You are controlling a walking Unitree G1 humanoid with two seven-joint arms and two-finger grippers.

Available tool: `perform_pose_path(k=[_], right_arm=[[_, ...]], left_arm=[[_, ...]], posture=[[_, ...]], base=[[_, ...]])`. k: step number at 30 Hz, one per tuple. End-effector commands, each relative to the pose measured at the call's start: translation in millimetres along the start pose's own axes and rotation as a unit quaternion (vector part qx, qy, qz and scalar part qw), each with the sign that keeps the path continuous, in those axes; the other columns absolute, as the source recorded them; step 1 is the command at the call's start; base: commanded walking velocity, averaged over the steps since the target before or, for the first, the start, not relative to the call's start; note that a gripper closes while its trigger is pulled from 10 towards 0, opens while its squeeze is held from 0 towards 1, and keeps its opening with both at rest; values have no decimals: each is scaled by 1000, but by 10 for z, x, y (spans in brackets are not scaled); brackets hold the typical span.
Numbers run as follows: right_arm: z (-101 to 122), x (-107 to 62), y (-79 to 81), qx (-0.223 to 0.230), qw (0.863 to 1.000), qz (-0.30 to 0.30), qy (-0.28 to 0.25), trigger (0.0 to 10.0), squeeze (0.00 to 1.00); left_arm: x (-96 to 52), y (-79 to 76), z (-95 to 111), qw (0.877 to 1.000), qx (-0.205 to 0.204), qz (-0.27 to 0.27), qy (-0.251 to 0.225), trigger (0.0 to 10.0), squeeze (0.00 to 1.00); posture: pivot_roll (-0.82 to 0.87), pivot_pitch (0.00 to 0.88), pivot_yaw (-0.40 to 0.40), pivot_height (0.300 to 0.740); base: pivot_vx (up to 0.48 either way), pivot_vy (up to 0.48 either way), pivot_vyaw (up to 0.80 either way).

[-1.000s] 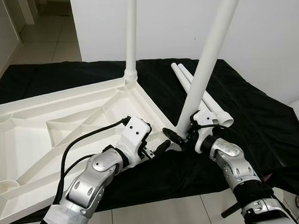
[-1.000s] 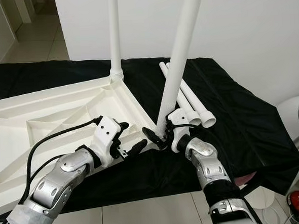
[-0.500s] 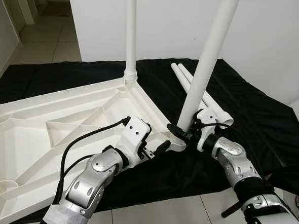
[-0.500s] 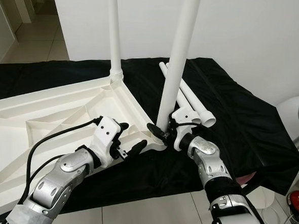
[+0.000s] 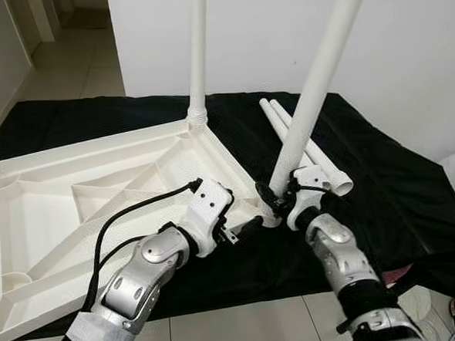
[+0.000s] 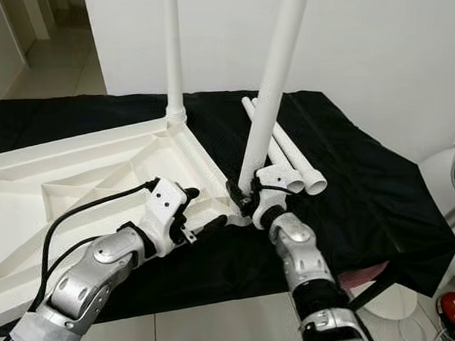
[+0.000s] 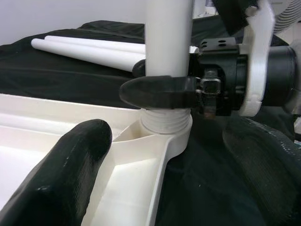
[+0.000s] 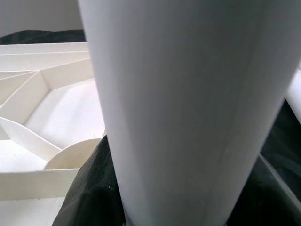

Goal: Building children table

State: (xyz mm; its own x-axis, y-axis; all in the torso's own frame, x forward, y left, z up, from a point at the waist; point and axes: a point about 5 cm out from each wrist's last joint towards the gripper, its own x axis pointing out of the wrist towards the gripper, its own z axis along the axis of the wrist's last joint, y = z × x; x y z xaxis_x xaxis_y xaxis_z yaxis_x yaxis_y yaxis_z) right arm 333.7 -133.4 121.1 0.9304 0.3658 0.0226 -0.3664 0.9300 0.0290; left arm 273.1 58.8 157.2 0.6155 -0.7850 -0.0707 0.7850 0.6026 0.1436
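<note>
Tabletop (image 5: pixel 97 194), white and ribbed, is lying upside down on a black cloth (image 5: pixel 382 176) spread over a table, with one white leg (image 5: pixel 198 48) standing upright in its far corner socket and a second leg (image 5: pixel 318 80) leaning at a tilt in the near corner socket (image 7: pixel 164 129). Right hand (image 5: pixel 279 200) is clenching the base of that tilted leg just above the socket, while the left hand (image 5: pixel 242 227) is sitting released beside the same corner, one finger over the tabletop and one over the cloth. Two spare legs (image 5: pixel 303 143) are lying side by side on the cloth behind the tilted leg.
</note>
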Motion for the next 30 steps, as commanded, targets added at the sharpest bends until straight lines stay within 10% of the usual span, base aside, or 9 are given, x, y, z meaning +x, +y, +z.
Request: perform_pose_path(k=[1, 10, 19, 20, 22, 23, 30], right_arm=[[-170, -69, -24, 17, 996, -77, 52, 10000, 0], [-211, -219, 205, 21, 974, -214, 75, 10000, 0], [-185, -269, 292, 23, 976, -202, 72, 10000, 0], [-171, -274, 274, 20, 977, -200, 67, 10000, 545], [-154, -282, 272, 17, 977, -202, 66, 10000, 545], [-140, -283, 277, 18, 978, -196, 62, 10000, 1000], [-50, -286, 209, 14, 993, -120, 13, 10000, 1000]], left_arm=[[-1, -96, 1, 998, -1, -66, 2, 10000, 0], [-7, -115, -9, 998, -1, -70, 3, 10000, 0], [-8, -104, -17, 997, 0, -73, 5, 10000, 0], [-6, -103, -15, 997, 0, -72, 4, 10000, 0], [-5, -103, -13, 997, 1, -72, 4, 10000, 0], [-2, -104, -12, 997, 1, -71, 3, 10000, 0], [2, -117, -4, 998, -1, -68, 0, 10000, 0]], posture=[[-12, 0, -80, 740], [-18, 0, -79, 740], [-22, 0, -78, 740], [-24, 0, -86, 740], [-24, 0, -86, 740], [-23, 0, -91, 740], [-13, 0, -102, 740]], base=[[0, 0, 0], [0, 0, 0], [0, 0, 0], [0, 0, 0], [0, 0, 0], [0, 0, 0], [0, 0, 0]])
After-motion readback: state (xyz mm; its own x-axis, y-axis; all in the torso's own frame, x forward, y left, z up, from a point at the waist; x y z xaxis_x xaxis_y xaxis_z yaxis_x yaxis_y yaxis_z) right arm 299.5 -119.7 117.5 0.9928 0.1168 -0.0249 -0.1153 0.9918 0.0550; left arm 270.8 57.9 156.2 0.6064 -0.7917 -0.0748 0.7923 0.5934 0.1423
